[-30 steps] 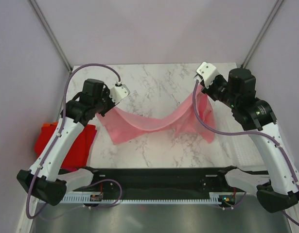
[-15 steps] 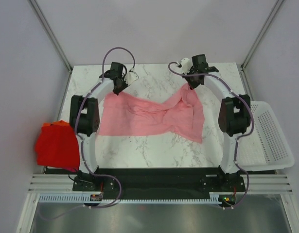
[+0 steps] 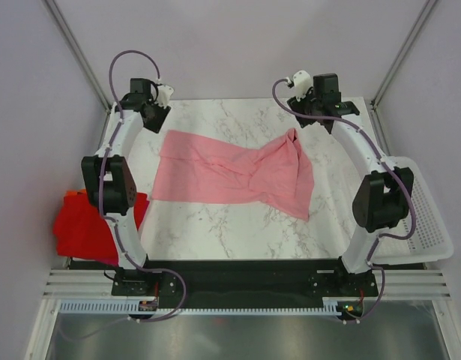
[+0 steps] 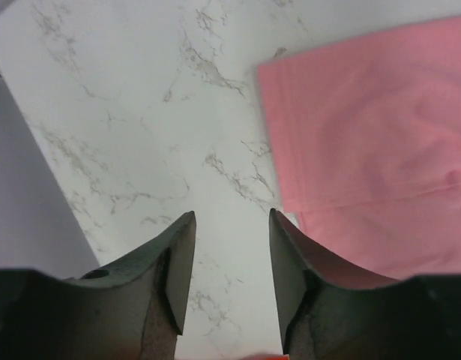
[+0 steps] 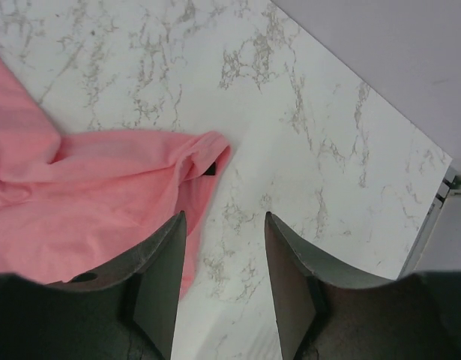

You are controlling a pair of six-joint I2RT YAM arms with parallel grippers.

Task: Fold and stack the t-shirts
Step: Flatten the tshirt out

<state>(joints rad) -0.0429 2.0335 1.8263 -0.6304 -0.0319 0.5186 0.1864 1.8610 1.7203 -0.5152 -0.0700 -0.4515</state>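
Note:
A light pink t-shirt (image 3: 230, 172) lies spread on the marble table, flat on its left half and bunched into folds on its right. My left gripper (image 3: 153, 118) hovers open above the far left of the table, just left of the shirt's far left corner (image 4: 365, 127), with only bare marble between its fingers (image 4: 230, 219). My right gripper (image 3: 311, 114) is open too, beyond the shirt's far right tip (image 5: 204, 154), and holds nothing (image 5: 224, 219). Folded red and orange t-shirts (image 3: 86, 225) sit stacked off the table's left edge.
A white perforated basket (image 3: 414, 214) stands against the table's right edge. Both arms reach along the table's sides to its far corners. Metal frame posts rise at the back corners. Bare marble (image 3: 237, 232) lies in front of the shirt.
Both grippers went from shut on the pink shirt to open. The shirt dropped flat onto the table. Both arms stretched toward the far edge, away from it.

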